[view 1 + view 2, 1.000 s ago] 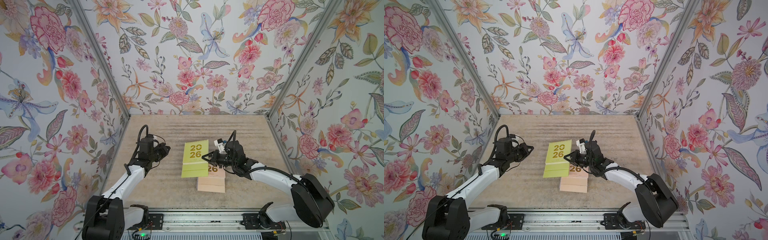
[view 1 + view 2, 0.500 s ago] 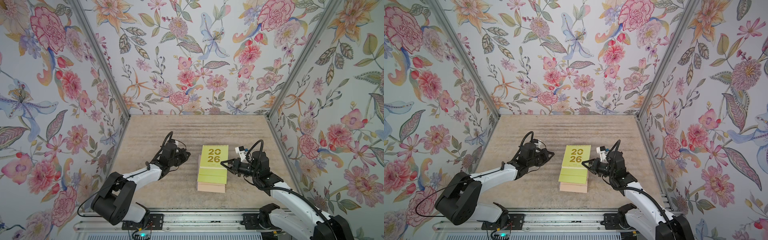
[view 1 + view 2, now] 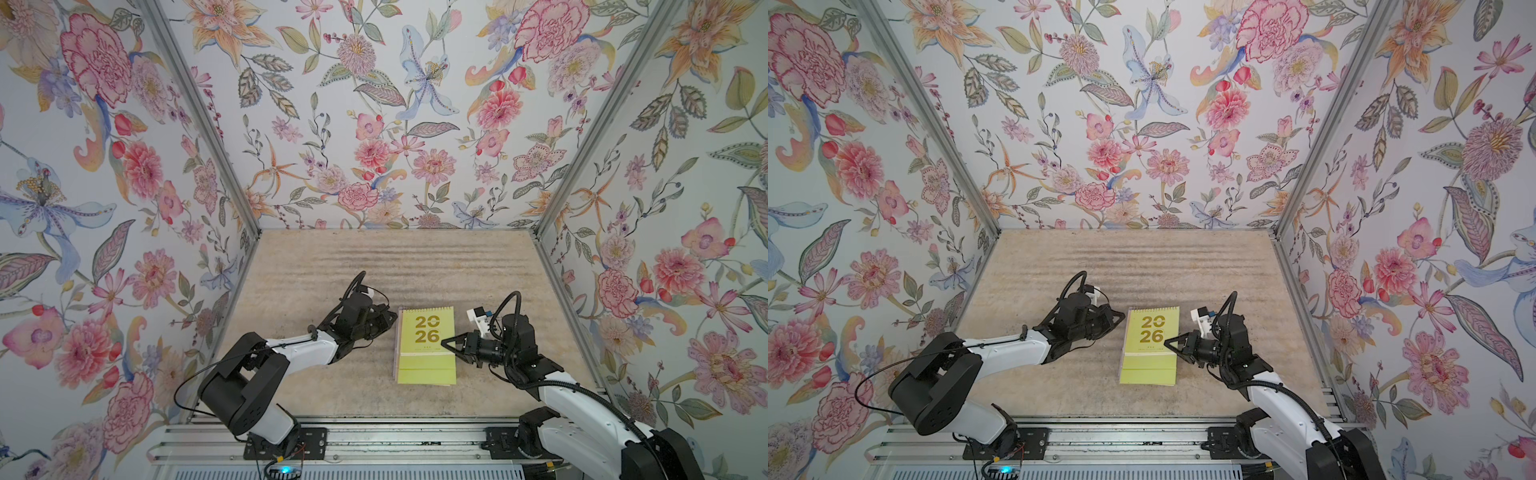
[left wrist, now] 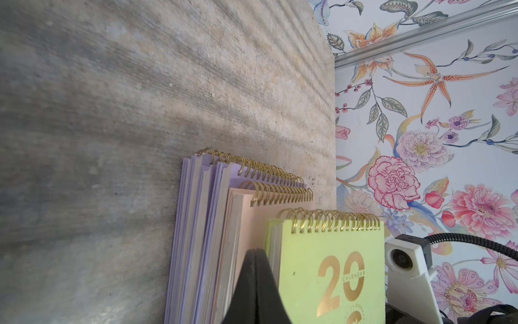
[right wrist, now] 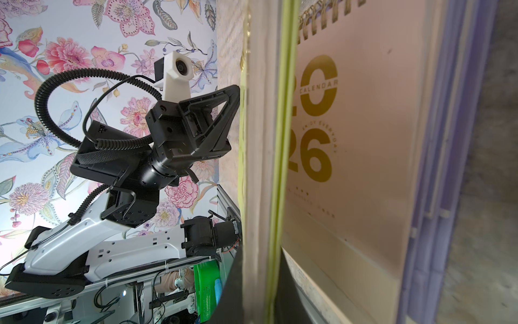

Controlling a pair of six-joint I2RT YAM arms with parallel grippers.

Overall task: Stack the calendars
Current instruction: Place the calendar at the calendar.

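- All the calendars [image 4: 213,224] but the yellow-green one lie in one flat stack on the bench [image 3: 374,266].
- The yellow-green calendar [image 3: 426,347] [image 3: 1150,347] is held above the stack, with its gold "2026" cover facing up and its gold spiral at the stack's far end.
- Directly beneath it the left wrist view shows the peach calendar [image 4: 252,221] [image 5: 350,140]. The lavender calendars [image 4: 193,224] lie under that, their edges fanned slightly out of line.
- The left tool [image 3: 390,319] [image 3: 1121,318] is clenched on nothing, with its tip at the stack's left edge near the spiral. Whether it touches the stack cannot be told.
- The right tool [image 3: 444,343] [image 3: 1167,343] is closed on the yellow-green calendar. Its pointed tip is at that calendar's right edge, about halfway along it.
- Floral wallpaper walls [image 3: 395,124] rise beyond the stack and on both sides of it.
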